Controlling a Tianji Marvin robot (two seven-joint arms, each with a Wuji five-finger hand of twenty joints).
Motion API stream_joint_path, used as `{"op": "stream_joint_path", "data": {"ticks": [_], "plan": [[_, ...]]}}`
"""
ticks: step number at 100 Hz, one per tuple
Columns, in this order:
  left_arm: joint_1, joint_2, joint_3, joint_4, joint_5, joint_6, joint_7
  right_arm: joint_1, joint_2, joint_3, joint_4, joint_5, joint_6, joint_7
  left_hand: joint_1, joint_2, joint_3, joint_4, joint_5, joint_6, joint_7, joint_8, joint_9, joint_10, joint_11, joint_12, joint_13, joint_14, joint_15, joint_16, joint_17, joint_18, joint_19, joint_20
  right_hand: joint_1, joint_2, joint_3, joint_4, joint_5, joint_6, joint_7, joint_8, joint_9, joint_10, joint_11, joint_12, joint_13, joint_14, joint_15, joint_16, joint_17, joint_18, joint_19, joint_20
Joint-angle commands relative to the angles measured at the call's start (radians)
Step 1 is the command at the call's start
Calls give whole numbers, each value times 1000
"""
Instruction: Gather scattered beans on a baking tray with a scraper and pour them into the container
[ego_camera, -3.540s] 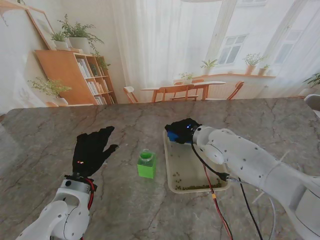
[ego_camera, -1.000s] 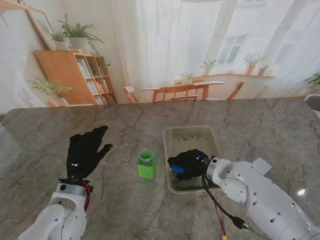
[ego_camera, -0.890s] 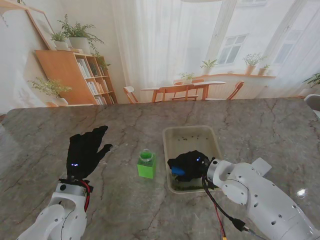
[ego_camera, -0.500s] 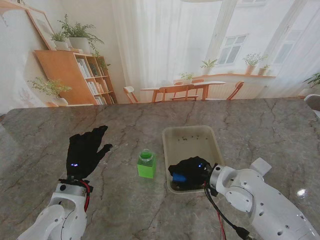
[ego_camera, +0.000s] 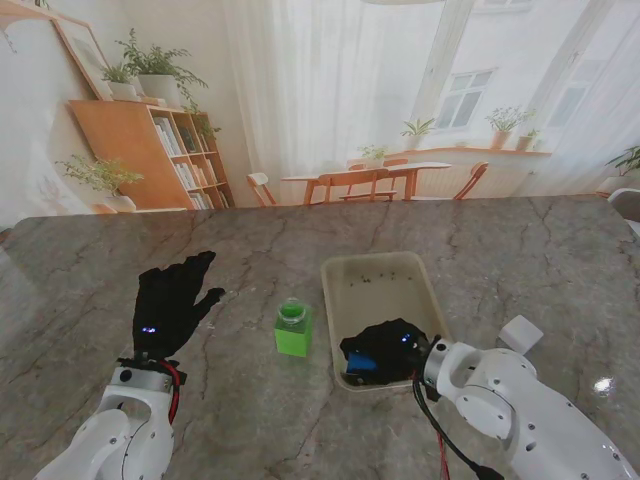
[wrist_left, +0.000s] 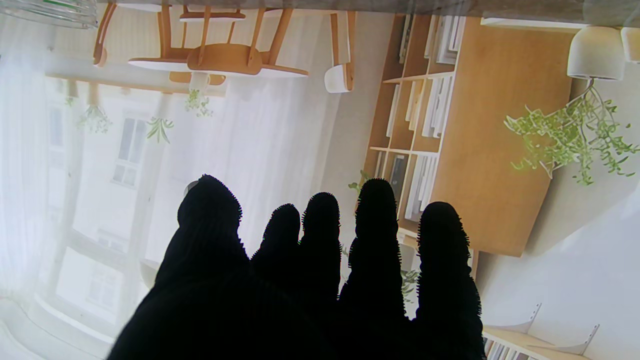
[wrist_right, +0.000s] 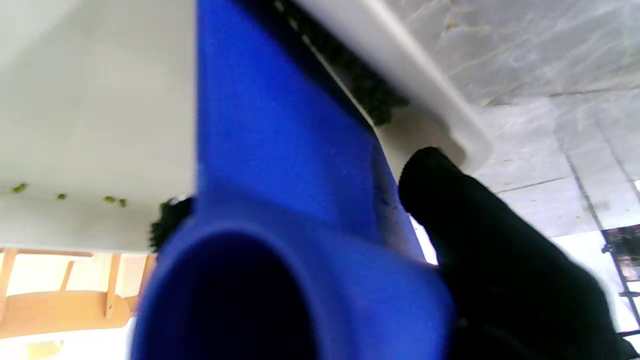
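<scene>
The blue plastic scraper (ego_camera: 362, 361) stands at the near end of the shallow cream baking tray (ego_camera: 375, 272), grasped by the black-gloved right robot hand (ego_camera: 385, 351). Its blade presses the heap of small green beans (wrist_right: 367, 87) against the tray's near wall; a few stray beans (ego_camera: 368, 279) lie at the far end. The green square container (ego_camera: 292, 331) stands just left of the tray, apart from it. The left robot hand (ego_camera: 172, 297) is raised above the desk, fingers spread, holding nothing, near the grey veined marble desk (ego_camera: 520, 260)'s left side. Beyond are a wooden bookshelf (ego_camera: 150, 150), potted plants, white curtains and a dining table with chairs (ego_camera: 375, 178). No writing is legible.
</scene>
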Motion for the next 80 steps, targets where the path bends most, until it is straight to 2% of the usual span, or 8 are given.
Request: {"op": "stream_joint_path", "data": {"ticks": [1,18,47,80], "plan": [[8,-3,4,-4,0,2,2,-13,-4,11,-13,-26,24,-29,-12,60,6,96,19,5,6,2,7,-1,-12,-3,18,7,8,7,-8,24,-21,29,59,7,25,-7,29,-50,23,21,13,1,9,6,60,-145,-22,-21,33,-30,46,-11],[7,-3,4,-3,0,3,1,-19,-13,40,-60,-70,90,-87,-11,59,6,96,19,7,5,2,6,1,-12,-3,18,8,8,7,-8,25,-21,29,62,11,24,-9,25,-48,26,22,9,1,9,7,58,-143,-25,-22,31,-30,44,-12],[7,-3,4,-3,0,3,1,-14,-22,85,-131,-129,171,-122,-10,59,7,96,20,6,6,2,7,-1,-12,-3,18,9,8,7,-8,25,-21,29,62,11,20,-9,25,-51,27,20,10,-1,10,7,57,-142,-26,-22,30,-30,42,-13],[8,-3,4,-4,0,3,0,-14,-33,143,-217,-166,267,-111,-11,59,7,96,19,7,6,2,6,-2,-12,-3,18,8,9,7,-8,24,-21,29,63,3,20,-7,38,-61,27,18,25,-5,16,10,67,-157,-24,-20,45,-41,42,-13]]}}
